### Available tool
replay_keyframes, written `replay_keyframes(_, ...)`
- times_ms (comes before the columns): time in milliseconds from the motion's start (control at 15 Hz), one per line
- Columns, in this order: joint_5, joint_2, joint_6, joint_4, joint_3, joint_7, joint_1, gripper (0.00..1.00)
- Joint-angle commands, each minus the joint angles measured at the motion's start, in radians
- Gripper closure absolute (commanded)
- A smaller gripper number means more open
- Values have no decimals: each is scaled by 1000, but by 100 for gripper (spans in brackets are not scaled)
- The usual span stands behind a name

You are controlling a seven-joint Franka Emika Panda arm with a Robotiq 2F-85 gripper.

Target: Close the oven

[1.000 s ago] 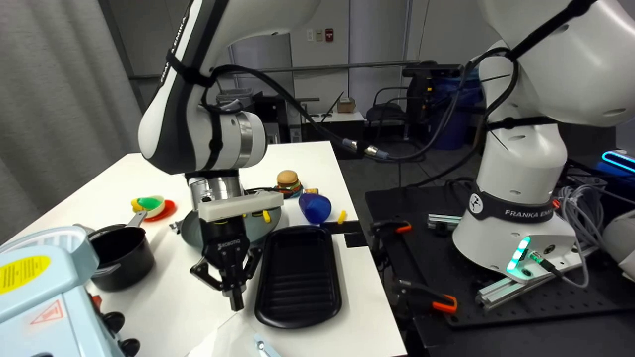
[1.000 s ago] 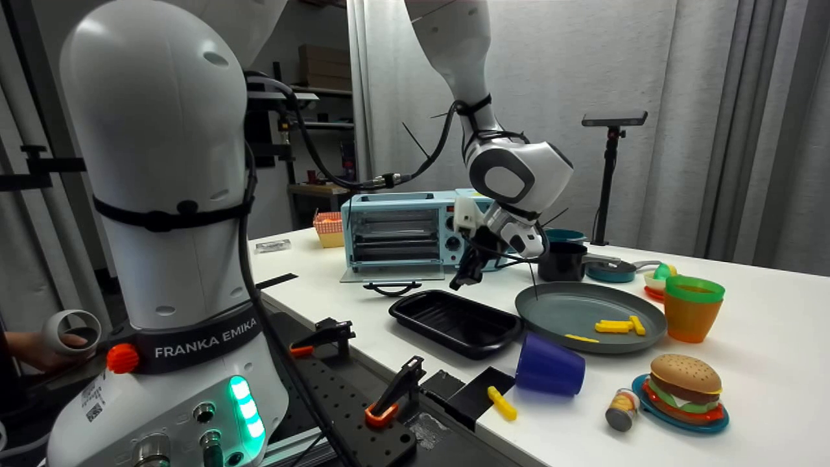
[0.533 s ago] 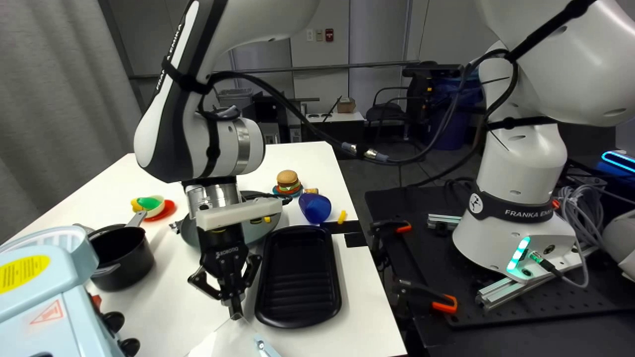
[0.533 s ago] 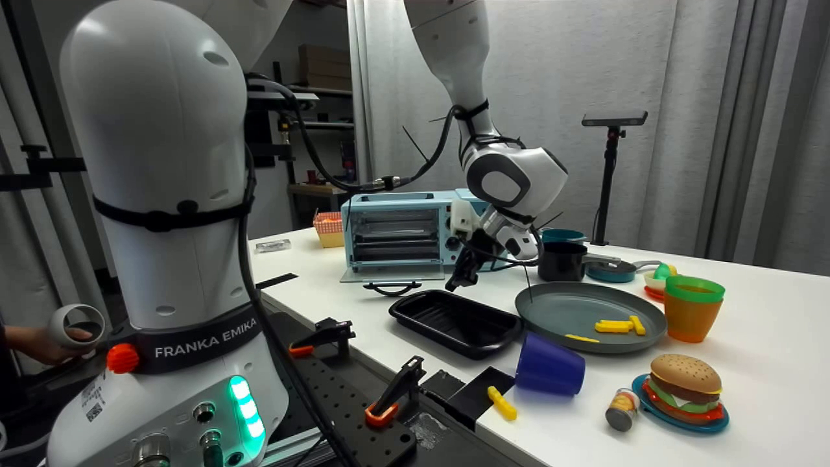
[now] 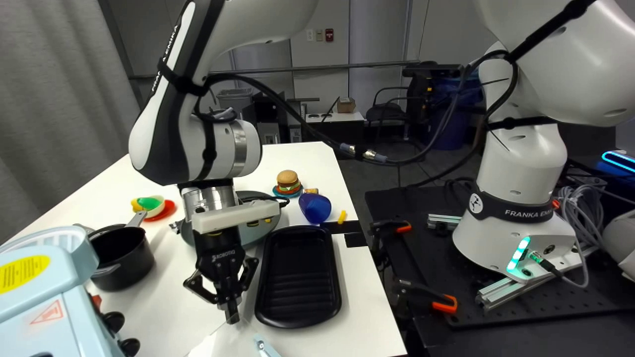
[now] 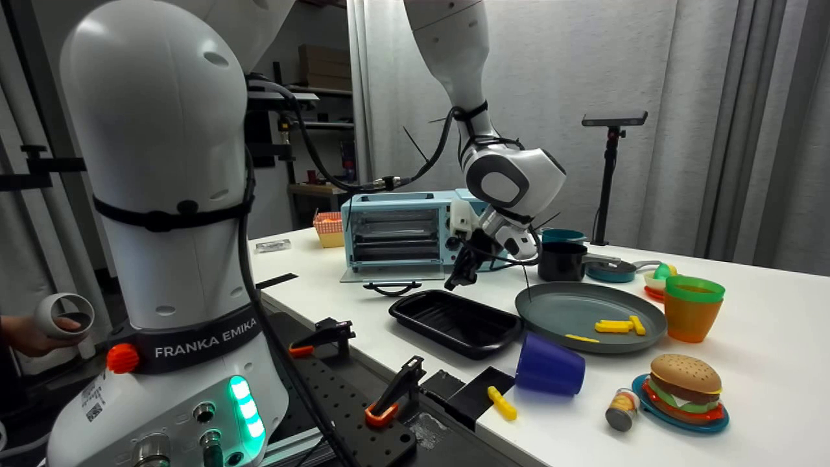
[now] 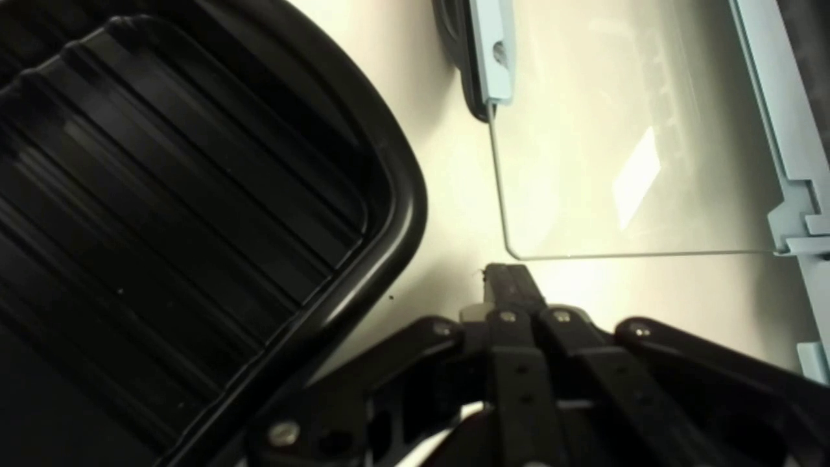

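On the white tabletop [image 6: 778, 327] stands the light-blue, boxy oven [image 6: 408, 228], its clear glass door [image 7: 609, 136] lowered. My black pincer [image 7: 514, 285], closed and empty, points at the door's corner, contact unclear; I should slip beneath that edge, then lift steadily.

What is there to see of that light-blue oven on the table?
The oven stands upright on the white table: a boxy light-blue body with black knobs and a yellow oval label. Its clear, glass-like door is folded down open, the black handle at the outer edge. The robot's closed fingers are near one door corner; whether they touch it, I can't tell.
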Motion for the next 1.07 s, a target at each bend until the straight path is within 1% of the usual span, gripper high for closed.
replay_keyframes(0,1,-28,-28,-7,-2,25,3,100)
replay_keyframes(667,13,-68,-51,-44,10,29,12,100)
replay_keyframes(1000,-2,-133,-80,-83,8,33,20,100)
